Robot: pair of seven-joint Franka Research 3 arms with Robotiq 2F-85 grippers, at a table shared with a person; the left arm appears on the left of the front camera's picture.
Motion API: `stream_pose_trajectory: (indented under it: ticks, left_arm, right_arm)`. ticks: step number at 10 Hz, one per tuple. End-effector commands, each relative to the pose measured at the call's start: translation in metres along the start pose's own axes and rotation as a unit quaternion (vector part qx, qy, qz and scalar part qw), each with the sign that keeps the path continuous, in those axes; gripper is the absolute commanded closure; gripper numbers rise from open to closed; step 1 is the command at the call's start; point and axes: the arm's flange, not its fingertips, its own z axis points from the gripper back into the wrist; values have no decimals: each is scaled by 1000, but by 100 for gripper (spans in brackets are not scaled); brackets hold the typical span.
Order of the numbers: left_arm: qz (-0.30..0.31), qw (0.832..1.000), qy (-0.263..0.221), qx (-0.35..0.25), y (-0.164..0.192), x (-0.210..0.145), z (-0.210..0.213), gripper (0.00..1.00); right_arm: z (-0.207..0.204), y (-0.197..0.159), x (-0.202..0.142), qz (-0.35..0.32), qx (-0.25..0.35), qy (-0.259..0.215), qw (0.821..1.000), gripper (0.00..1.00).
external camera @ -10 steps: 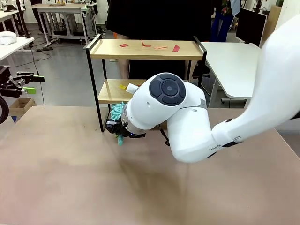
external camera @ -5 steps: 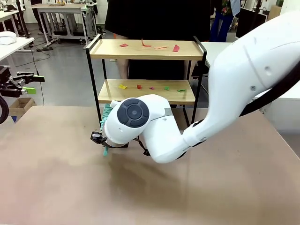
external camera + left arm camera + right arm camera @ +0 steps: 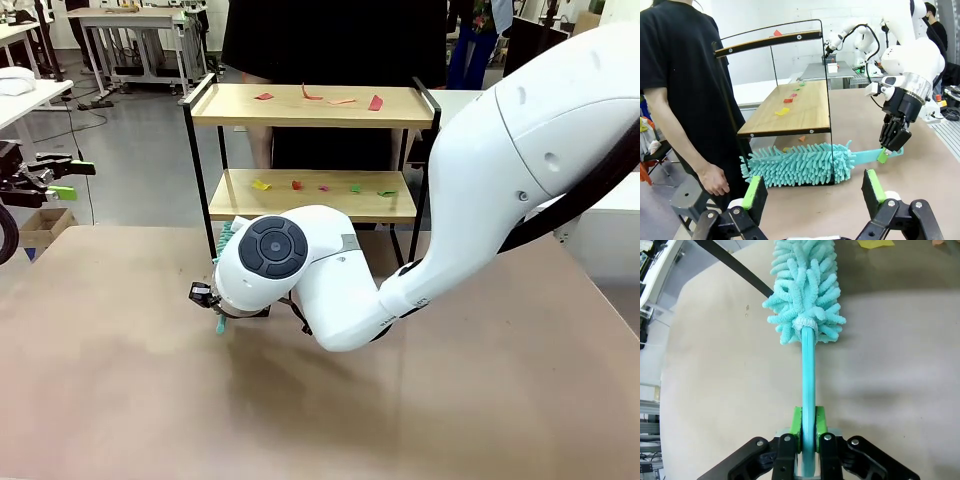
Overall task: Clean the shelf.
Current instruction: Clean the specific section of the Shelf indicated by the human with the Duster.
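Observation:
The shelf (image 3: 312, 108) stands at the table's far edge, with red paper scraps (image 3: 375, 102) on its top board and coloured scraps (image 3: 298, 185) on its lower board (image 3: 790, 107). My right gripper (image 3: 808, 427) is shut on the handle of a teal fluffy duster (image 3: 805, 290). The duster's head (image 3: 795, 165) lies low on the table by the shelf's left front leg (image 3: 735, 267), under the end of the lower board. In the front view the right gripper (image 3: 205, 295) is half hidden behind the arm's wrist. My left gripper (image 3: 812, 192) is open and empty, off the table's left side (image 3: 72, 180).
A person in black (image 3: 330, 40) stands behind the shelf, one hand (image 3: 715, 180) hanging near its end. My right arm (image 3: 480, 180) crosses the table from the right. Two small scraps (image 3: 802, 138) lie on the table under the shelf. The near tabletop (image 3: 300, 420) is bare.
My right arm has swung left with the duster, its head staying near the shelf's left front leg. The left gripper has not moved.

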Motion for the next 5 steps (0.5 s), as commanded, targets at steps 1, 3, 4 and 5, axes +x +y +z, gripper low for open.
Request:
stream_pose_trajectory:
  ticks: [1, 3, 4, 5]
  left_arm:
    - [-5, 1000, 3, -4, -2, 2, 0, 0]
    - [-5, 1000, 3, -4, -2, 2, 0, 0]
    - [-5, 1000, 3, -4, -2, 2, 0, 0]
    - [-5, 1000, 3, -4, -2, 2, 0, 0]
  right_arm:
    - [2, 0, 2, 8, 3, -1, 1000, 86]
    - [0, 0, 0, 0, 0, 0, 1000, 86]
    - [10, -9, 11, -11, -3, 7, 1000, 86]
    - [20, -20, 18, -20, -6, 16, 1000, 86]
